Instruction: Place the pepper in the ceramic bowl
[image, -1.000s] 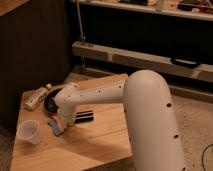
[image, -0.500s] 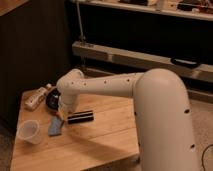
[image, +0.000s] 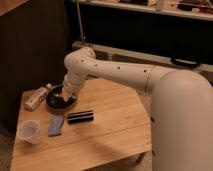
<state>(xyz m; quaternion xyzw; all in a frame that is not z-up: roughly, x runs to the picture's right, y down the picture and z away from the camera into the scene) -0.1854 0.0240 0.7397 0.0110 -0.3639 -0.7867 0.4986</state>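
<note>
The ceramic bowl (image: 56, 103) is a round black glossy dish at the back left of the wooden table (image: 107, 125). My gripper (image: 64, 93) is at the end of the white arm. It hangs just over the bowl's right part and hides its centre. The pepper does not show as a separate piece. It is hidden by the gripper or out of view.
A pale bottle (image: 37, 97) lies on its side left of the bowl. A clear plastic cup (image: 28, 131) stands at the front left. A blue-grey pad (image: 56, 126) and a black cylinder (image: 80, 117) lie in front of the bowl. Dark shelving stands behind the table.
My gripper has moved from low over the front left of the table, near the cup and pad, back and up to a spot over the bowl.
</note>
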